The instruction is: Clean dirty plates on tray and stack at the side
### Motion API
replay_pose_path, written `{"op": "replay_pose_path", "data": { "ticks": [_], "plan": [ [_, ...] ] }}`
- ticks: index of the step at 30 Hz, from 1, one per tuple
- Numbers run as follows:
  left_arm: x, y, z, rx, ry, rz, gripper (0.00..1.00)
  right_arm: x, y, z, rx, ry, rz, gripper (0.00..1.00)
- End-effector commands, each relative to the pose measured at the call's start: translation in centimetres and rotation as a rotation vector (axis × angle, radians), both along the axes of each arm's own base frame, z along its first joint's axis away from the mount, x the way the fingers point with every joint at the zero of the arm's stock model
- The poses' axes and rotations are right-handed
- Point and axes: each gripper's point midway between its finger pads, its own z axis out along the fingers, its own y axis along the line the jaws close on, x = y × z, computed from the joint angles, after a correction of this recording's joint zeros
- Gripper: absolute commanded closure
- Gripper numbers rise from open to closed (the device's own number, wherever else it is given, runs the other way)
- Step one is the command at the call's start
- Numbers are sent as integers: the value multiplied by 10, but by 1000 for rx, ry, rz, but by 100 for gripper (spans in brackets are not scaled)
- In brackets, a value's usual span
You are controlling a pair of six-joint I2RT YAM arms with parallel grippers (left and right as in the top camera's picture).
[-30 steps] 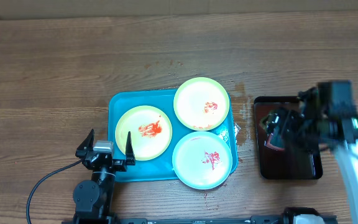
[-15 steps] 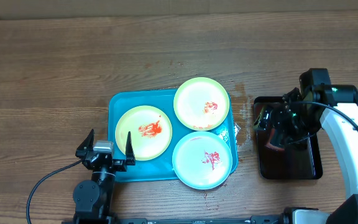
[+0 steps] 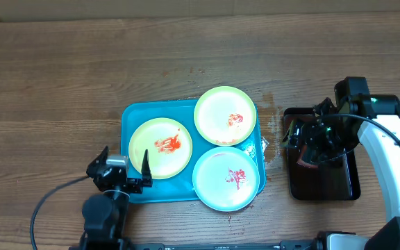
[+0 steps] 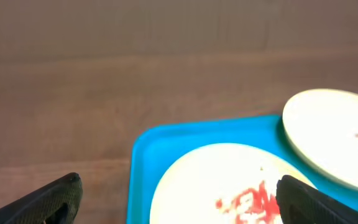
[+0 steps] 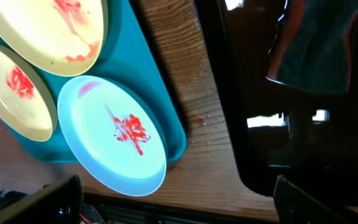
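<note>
From above, all three plates show on the blue tray (image 3: pixel 136 112) in the middle of the wooden surface (image 3: pixel 61 69). The yellow plate (image 3: pixel 160 148) sits on the tray's left half. The green plate (image 3: pixel 226 116) is at the far right corner and the pale blue plate (image 3: pixel 228 178) at the near right corner, both overhanging the rim. Each carries a red smear.

The left hand (image 3: pixel 123 161) hovers at the tray's near left edge, fingers spread wide and holding nothing. Its own camera takes in only the yellow plate, part of the green one and the tray's far left corner.

The right hand (image 3: pixel 305 141) hangs over a dark tray (image 3: pixel 323 189) just right of the blue one, and the arm hides much of what lies there. The right wrist view shows it: a dark grey cloth (image 5: pixel 319 53) on the glossy tray, with the fingers (image 5: pixel 48 200) wide apart and empty. Damp spots (image 3: pixel 271 101) mark the wood between the two trays.
</note>
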Motion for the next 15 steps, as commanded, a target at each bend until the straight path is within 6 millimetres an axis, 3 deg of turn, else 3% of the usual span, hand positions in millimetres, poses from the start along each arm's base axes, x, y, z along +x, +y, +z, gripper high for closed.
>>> {"op": "replay_pose_path", "data": {
  "ticks": [1,9,15],
  "plan": [
    [7,8,39,-47,0,59,0,10,0,12,11,-67,6,0],
    [62,4,84,-155,326,111,0,19,-1,13,5,-109,6,0],
    [99,-16,90,-223,637,71,0,20,-7,10,-33,-109,4,0]
  ]
}}
